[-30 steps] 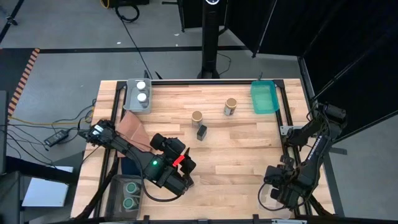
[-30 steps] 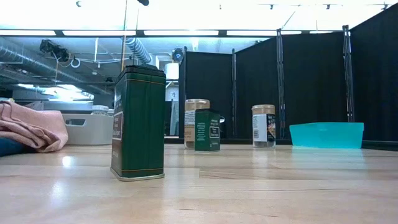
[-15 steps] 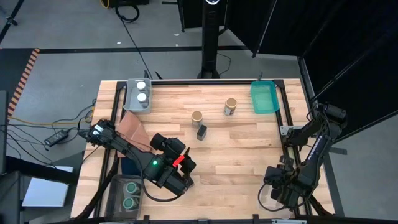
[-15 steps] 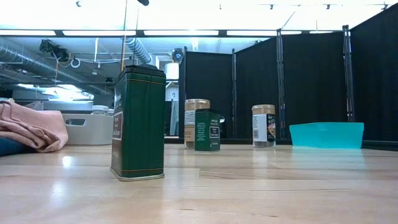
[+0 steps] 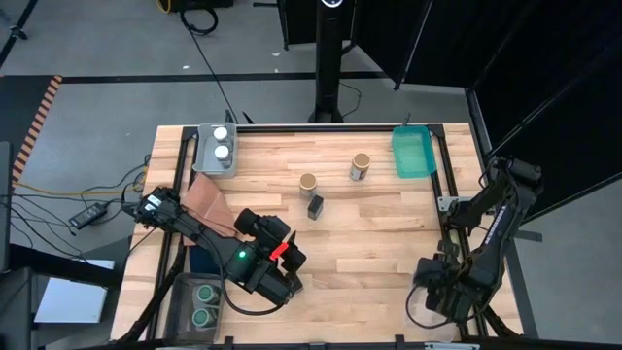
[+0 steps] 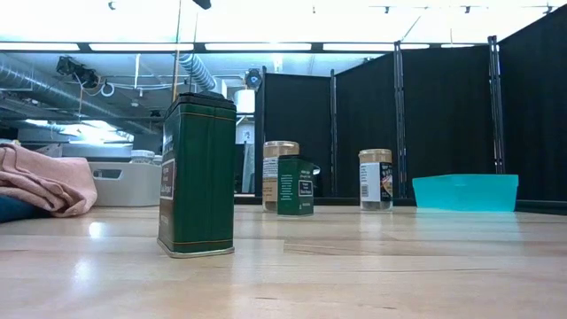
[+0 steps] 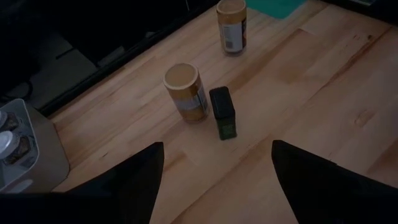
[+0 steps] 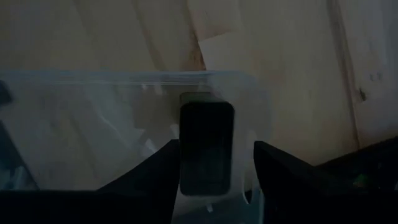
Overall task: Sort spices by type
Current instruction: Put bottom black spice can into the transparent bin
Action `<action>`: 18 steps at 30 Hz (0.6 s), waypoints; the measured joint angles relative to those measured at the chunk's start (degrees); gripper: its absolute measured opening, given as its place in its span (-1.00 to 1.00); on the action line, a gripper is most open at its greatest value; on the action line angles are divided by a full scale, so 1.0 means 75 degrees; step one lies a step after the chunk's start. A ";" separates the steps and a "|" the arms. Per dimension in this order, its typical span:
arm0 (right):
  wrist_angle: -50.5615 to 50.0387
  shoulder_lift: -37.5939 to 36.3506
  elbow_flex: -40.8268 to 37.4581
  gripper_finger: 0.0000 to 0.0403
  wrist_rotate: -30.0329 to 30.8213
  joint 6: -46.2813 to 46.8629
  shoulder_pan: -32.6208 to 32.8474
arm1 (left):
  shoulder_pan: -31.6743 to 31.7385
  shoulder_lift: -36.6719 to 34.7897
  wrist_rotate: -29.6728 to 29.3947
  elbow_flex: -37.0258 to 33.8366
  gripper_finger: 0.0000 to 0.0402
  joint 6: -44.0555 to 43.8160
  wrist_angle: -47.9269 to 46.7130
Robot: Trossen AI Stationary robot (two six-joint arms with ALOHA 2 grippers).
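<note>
At the table's front-right corner, the right gripper (image 8: 216, 146) stands slackened around a small black rectangular tin (image 8: 206, 155) inside a clear plastic bin (image 8: 124, 78). If it lifts crooked, a finger could drag the tin or catch the wall. The left gripper (image 7: 217, 155) hangs spread and empty at the front-left, and reaching for the mid-table tin (image 5: 315, 206) might topple the adjacent jar.

Count:
- Three tins, one tall dark green tin (image 6: 197, 175) near the front.
- Two green-lidded jars (image 5: 204, 301).
- Two tan-lidded jars (image 5: 308, 183).
- Two white-lidded jars (image 5: 222, 144), far-left corner.

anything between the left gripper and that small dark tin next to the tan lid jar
Nothing visible does. In the left wrist view, bare wood lies between the open left gripper and the dark tin; the tan-lidded jar stands beside the tin, not in front.
</note>
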 joint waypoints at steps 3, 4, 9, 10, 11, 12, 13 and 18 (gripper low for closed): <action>-0.0181 -0.0349 0.0078 0.05 0.0001 -0.0101 0.0000 | 0.0000 0.0000 0.0248 0.0001 0.51 0.0389 -0.0002; -0.0202 -0.0492 0.0098 0.06 0.0007 -0.0139 0.0000 | 0.0000 0.0000 0.0372 0.0003 0.51 0.0563 0.0000; -0.0217 -0.1279 0.0202 0.06 0.0650 -0.0303 0.0000 | 0.0000 0.0000 0.1379 0.0003 0.51 0.2450 0.0123; -0.0222 -0.1443 0.0203 0.06 0.0803 -0.0327 0.0000 | -0.0005 0.0000 0.1668 0.0003 0.51 0.3047 0.0237; -0.0229 -0.1595 0.0203 0.06 0.0957 -0.0343 0.0000 | -0.0018 0.0000 0.1968 0.0003 0.51 0.3734 0.0388; -0.0251 -0.1747 0.0203 0.06 0.1131 -0.0345 -0.0004 | -0.0039 0.0000 0.2251 0.0003 0.51 0.4414 0.0555; -0.0288 -0.1881 0.0203 0.06 0.1303 -0.0345 -0.0010 | -0.0060 0.0000 0.2500 0.0003 0.51 0.5145 0.0760; -0.0349 -0.2321 0.0203 0.05 0.1893 -0.0345 -0.0017 | -0.0093 0.0000 0.3453 0.0003 0.51 0.8440 0.1656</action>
